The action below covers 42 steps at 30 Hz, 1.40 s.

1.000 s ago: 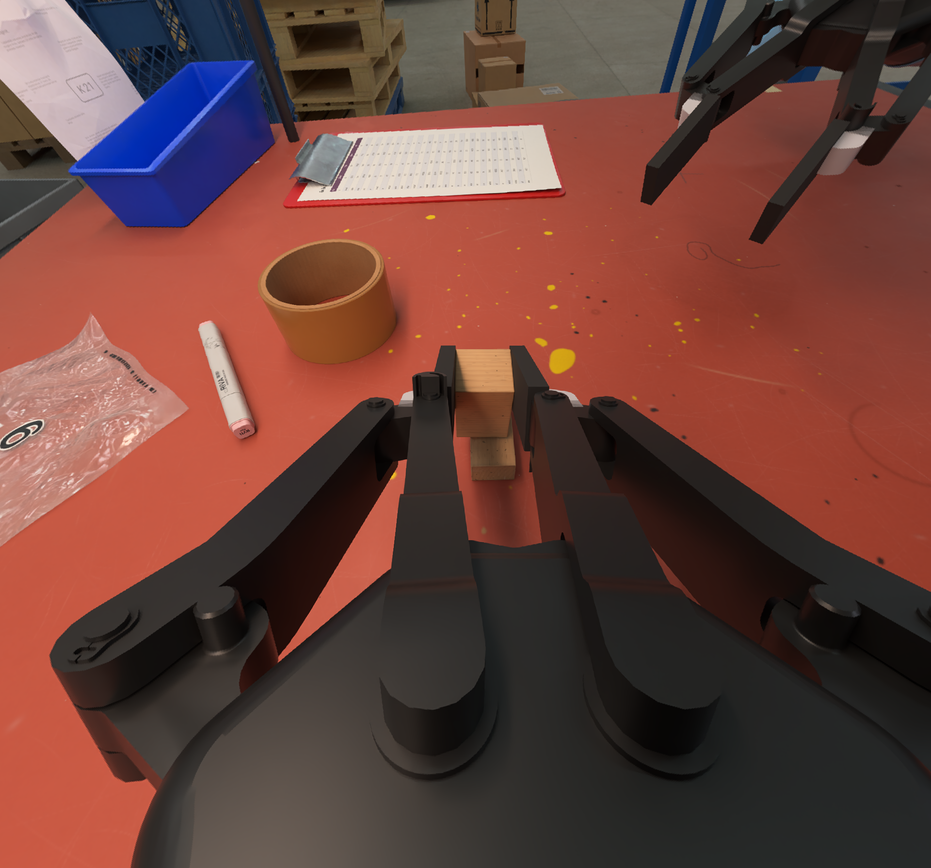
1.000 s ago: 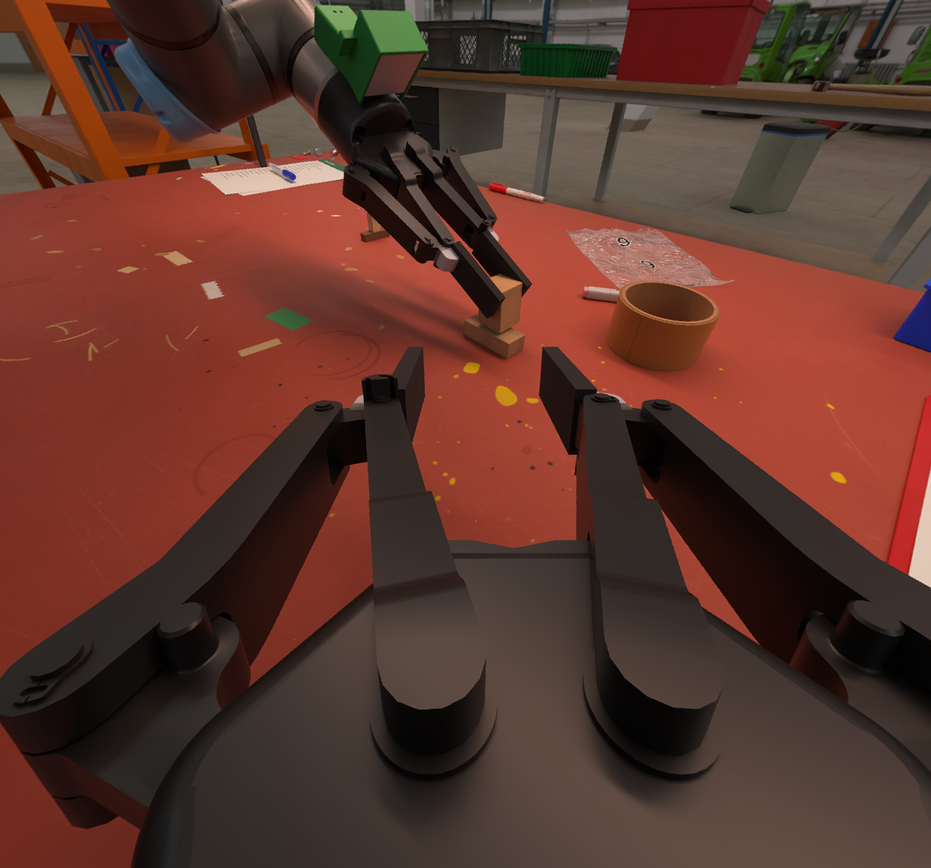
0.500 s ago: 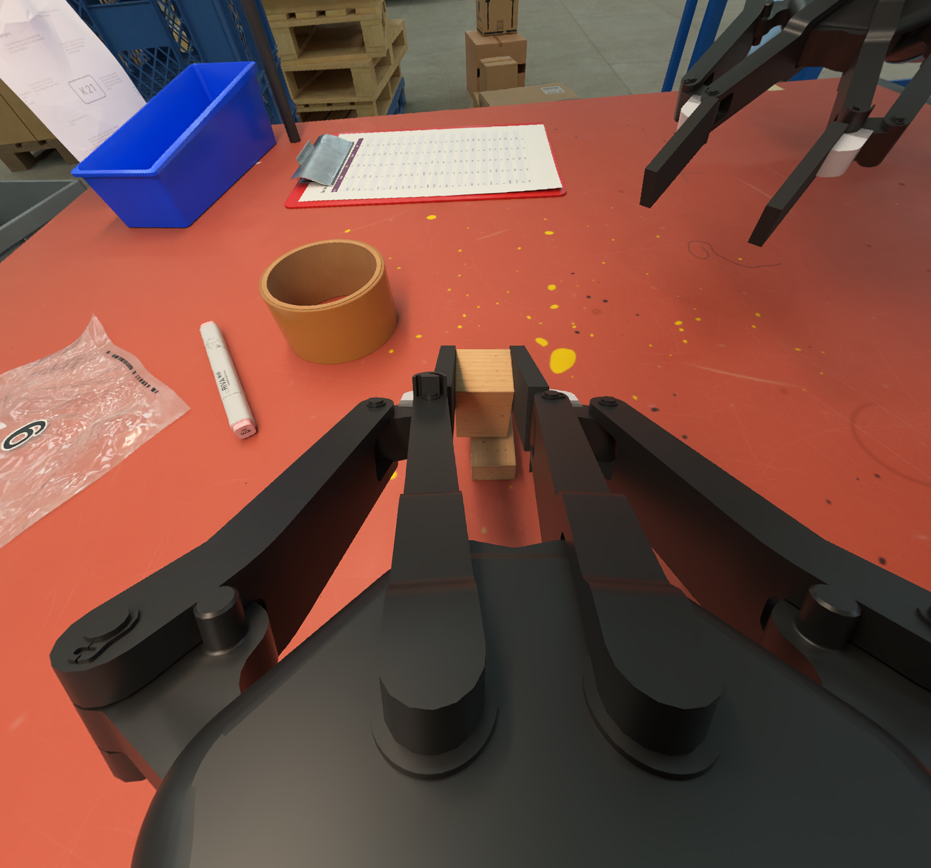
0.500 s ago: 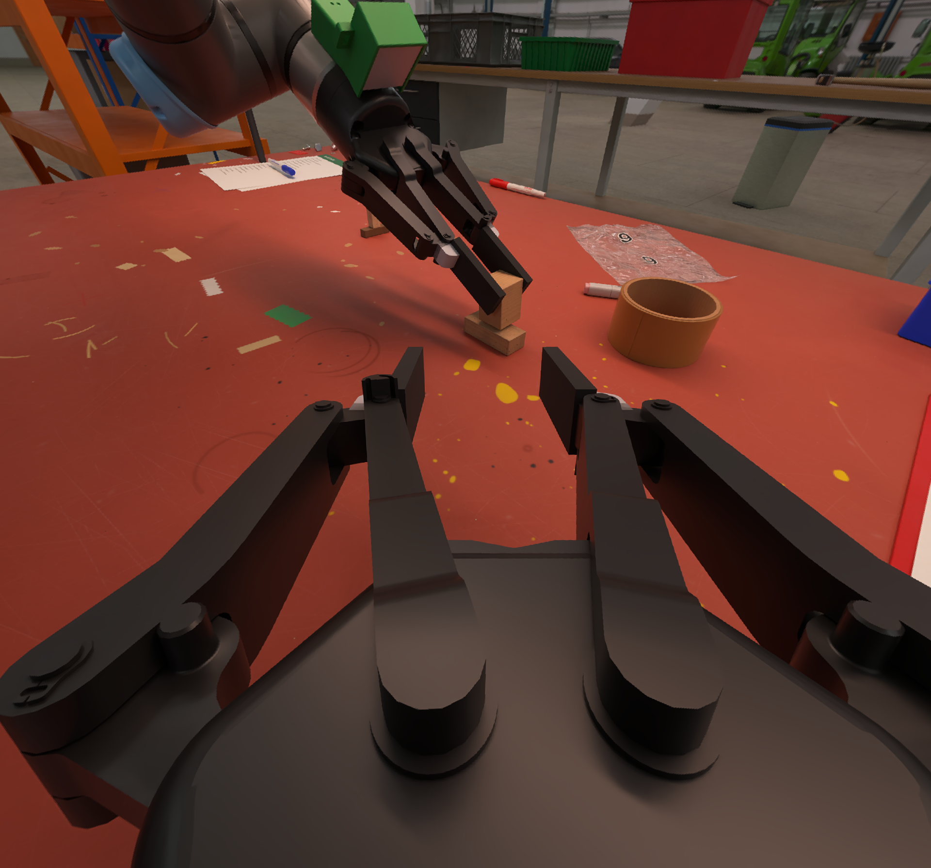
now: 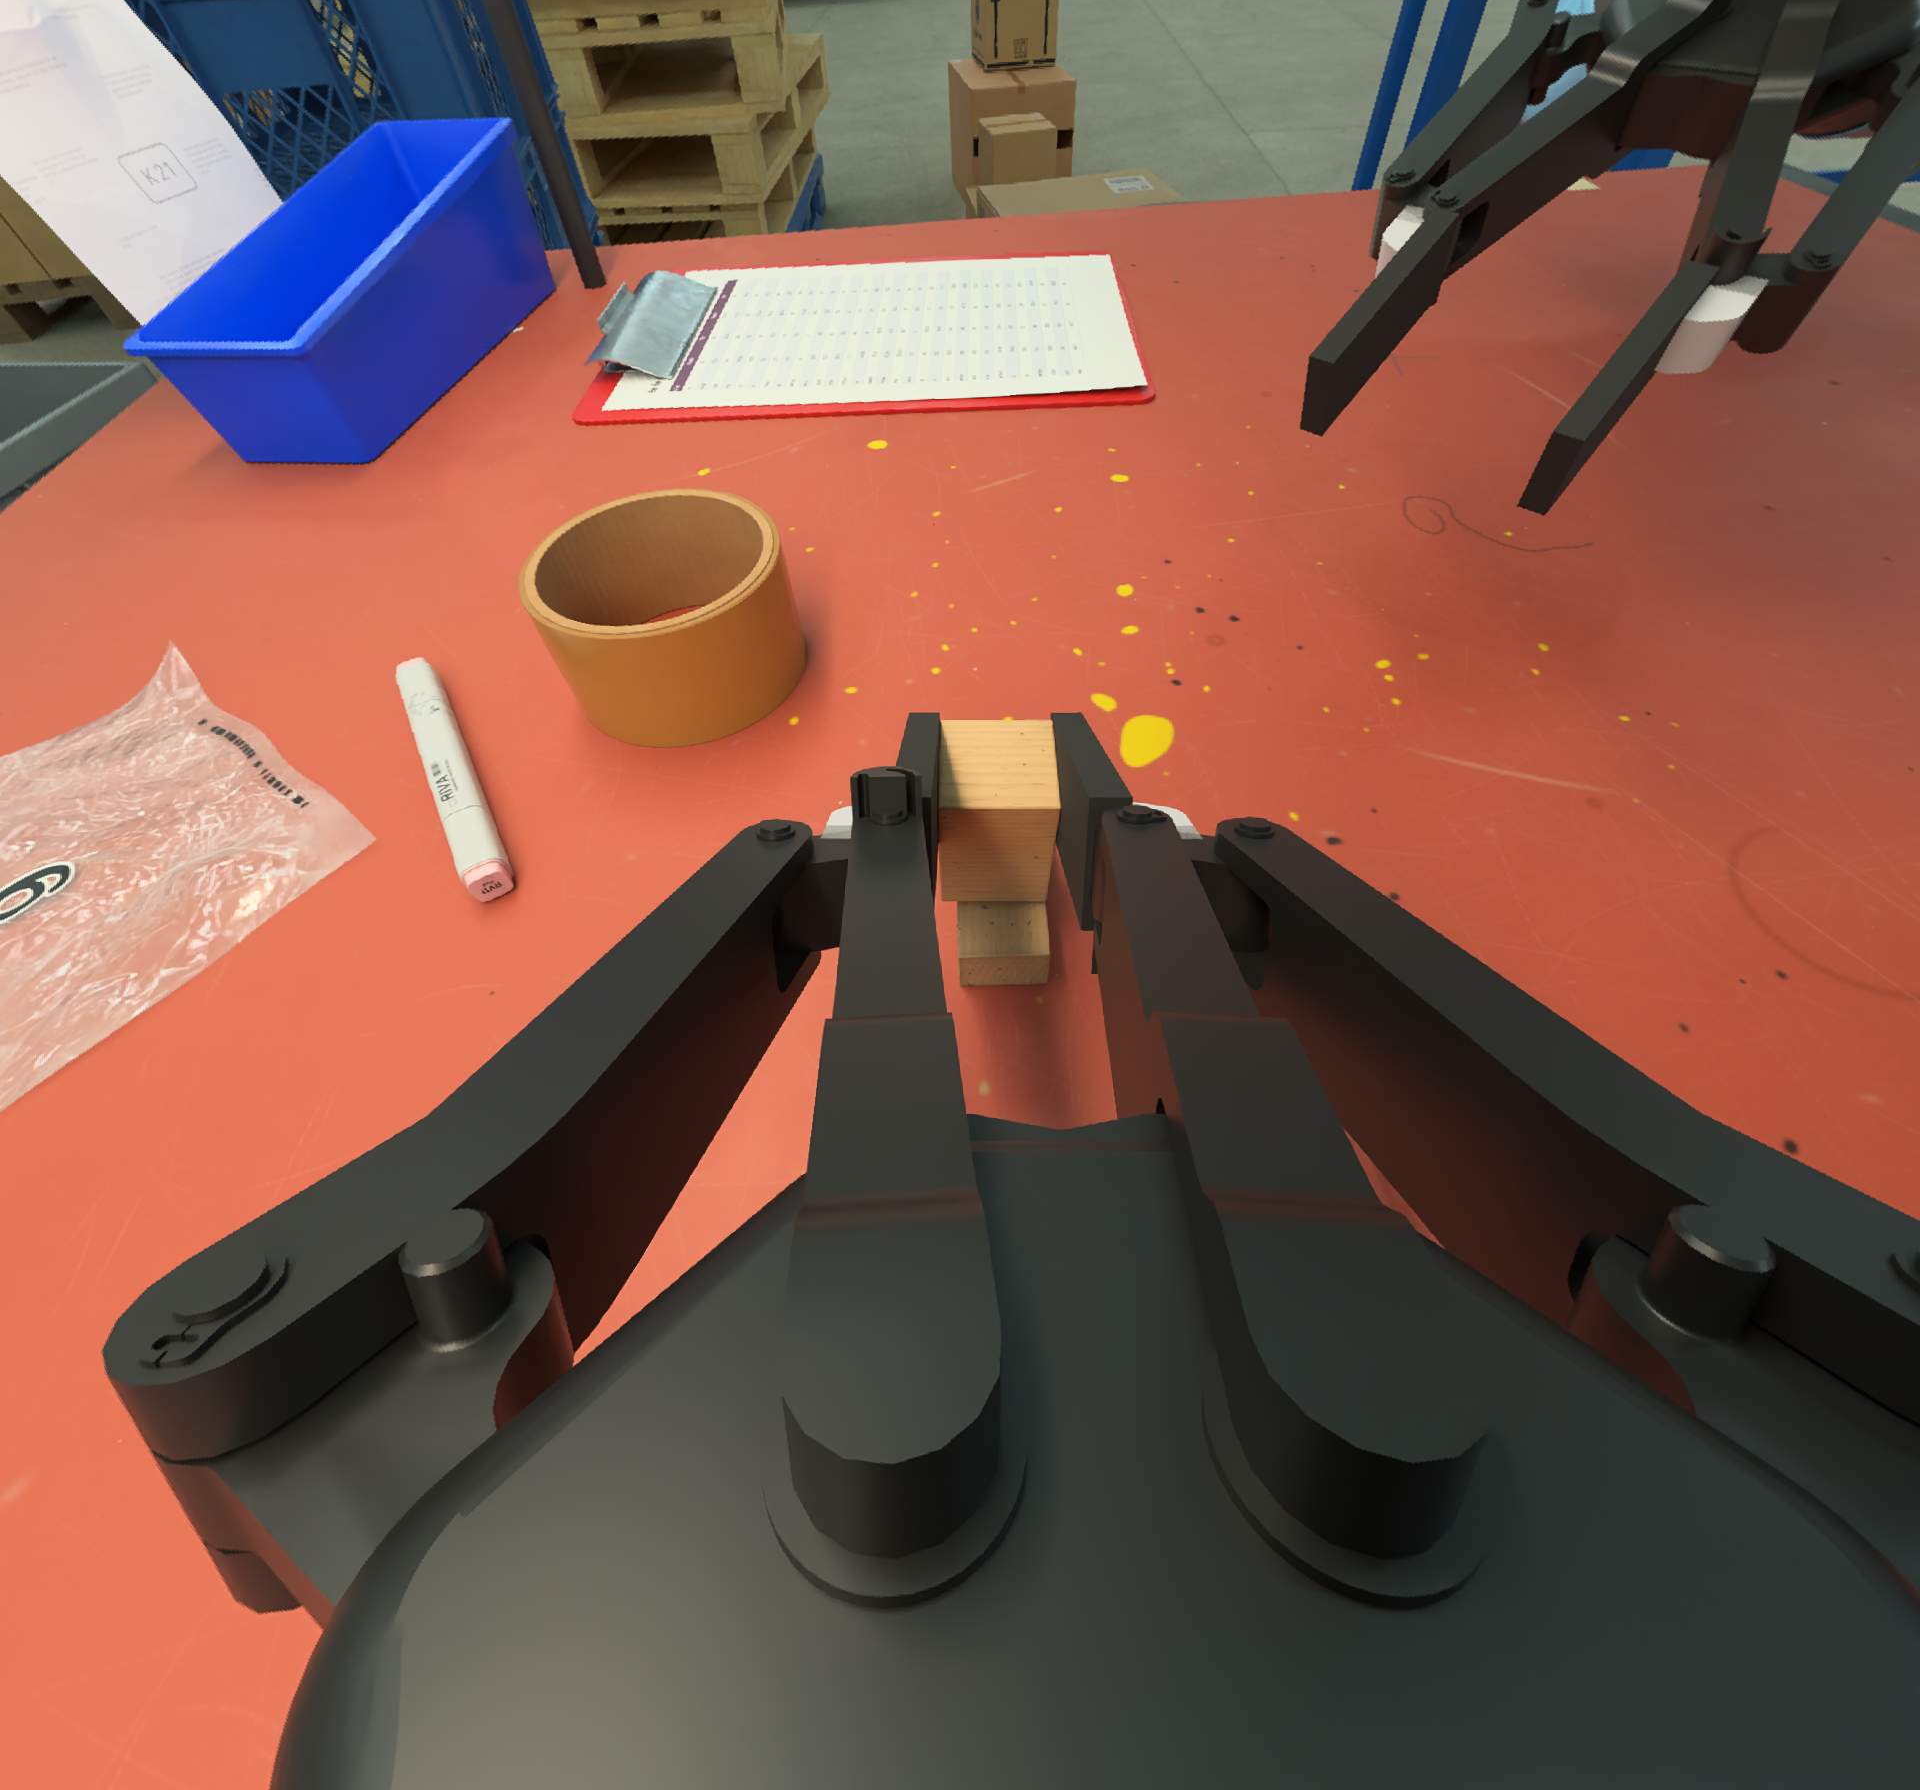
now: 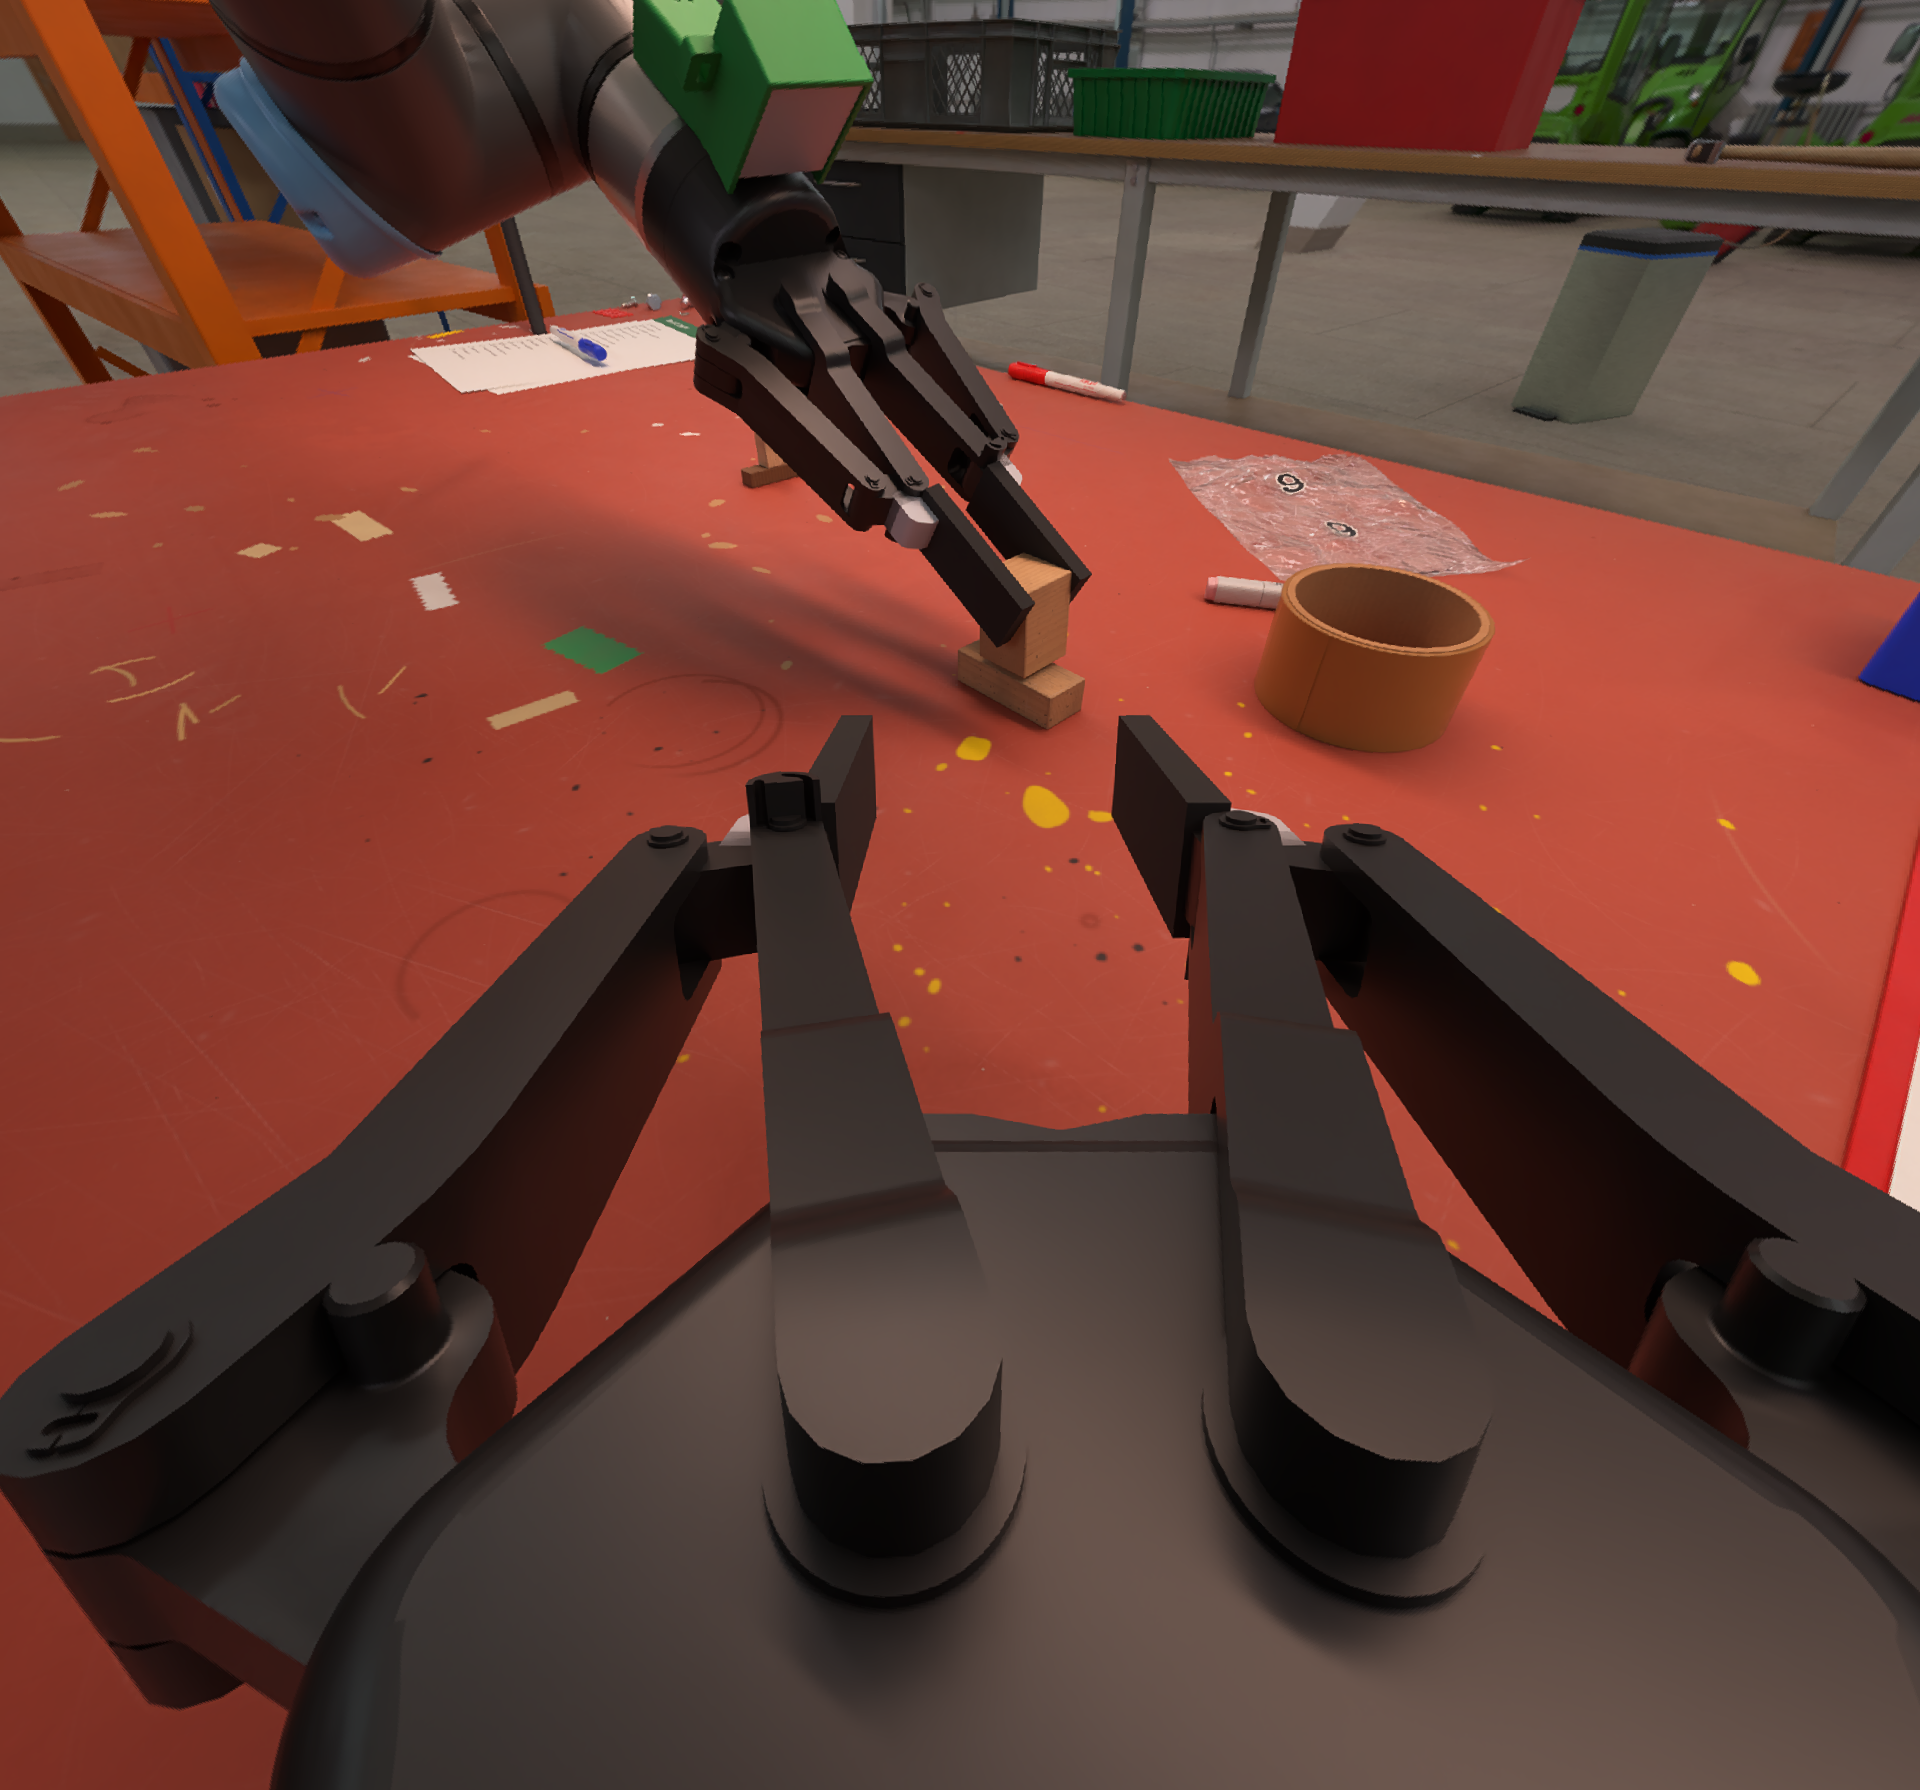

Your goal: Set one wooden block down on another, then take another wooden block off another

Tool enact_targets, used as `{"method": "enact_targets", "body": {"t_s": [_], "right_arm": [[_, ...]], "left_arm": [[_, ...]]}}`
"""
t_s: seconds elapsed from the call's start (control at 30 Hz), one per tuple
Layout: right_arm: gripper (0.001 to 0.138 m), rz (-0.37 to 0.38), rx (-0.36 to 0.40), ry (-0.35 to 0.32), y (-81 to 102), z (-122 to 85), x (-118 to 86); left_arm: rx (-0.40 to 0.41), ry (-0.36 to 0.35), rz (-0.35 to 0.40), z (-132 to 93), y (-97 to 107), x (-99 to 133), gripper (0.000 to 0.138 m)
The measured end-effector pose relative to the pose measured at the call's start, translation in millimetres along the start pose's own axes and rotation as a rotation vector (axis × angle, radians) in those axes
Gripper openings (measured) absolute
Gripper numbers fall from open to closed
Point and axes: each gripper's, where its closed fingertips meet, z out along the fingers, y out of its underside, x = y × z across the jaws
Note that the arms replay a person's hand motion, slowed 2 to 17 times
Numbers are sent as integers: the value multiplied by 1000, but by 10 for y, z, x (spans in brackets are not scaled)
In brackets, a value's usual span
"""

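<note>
My left gripper [image 5: 997,753] is shut on a light wooden cube [image 5: 997,805]. The cube appears to rest on a flat wooden block [image 5: 1003,945] lying on the red table. The right wrist view shows the same stack, with the cube [image 6: 1044,613] on the flat block [image 6: 1023,691] and the left gripper [image 6: 1039,597] reaching down to it. My right gripper [image 6: 992,784] is open and empty, hovering a short way in front of the stack. It also shows in the left wrist view [image 5: 1434,452]. Another small wooden piece [image 6: 767,471] lies farther off, partly hidden behind the left gripper.
A brown tape roll [image 5: 665,618], a white marker [image 5: 452,779] and a clear plastic bag [image 5: 135,867] lie left of the stack. A blue bin [image 5: 343,306] and a red clipboard with paper [image 5: 873,338] are at the far edge. Yellow paint spots [image 5: 1143,738] mark the table.
</note>
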Motion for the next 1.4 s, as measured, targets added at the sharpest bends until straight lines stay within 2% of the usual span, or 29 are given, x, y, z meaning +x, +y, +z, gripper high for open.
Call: {"method": "enact_targets", "body": {"t_s": [0.8, 1.13, 1.2, 1.4], "right_arm": [[62, -2, -8, -8, 7, 42, -26], [62, -1, -8, -6, -3, 43, -22], [62, -2, -7, -6, -8, 42, -23], [62, -4, -10, -5, -14, 38, -23]], "left_arm": [[-3, -10, 10, -2, 3, 14, 28], [-28, -29, 14, 23, 17, -5, 28], [-39, -43, 16, 31, 31, -21, 37], [-43, -59, 47, 41, 38, -7, 39]]}}
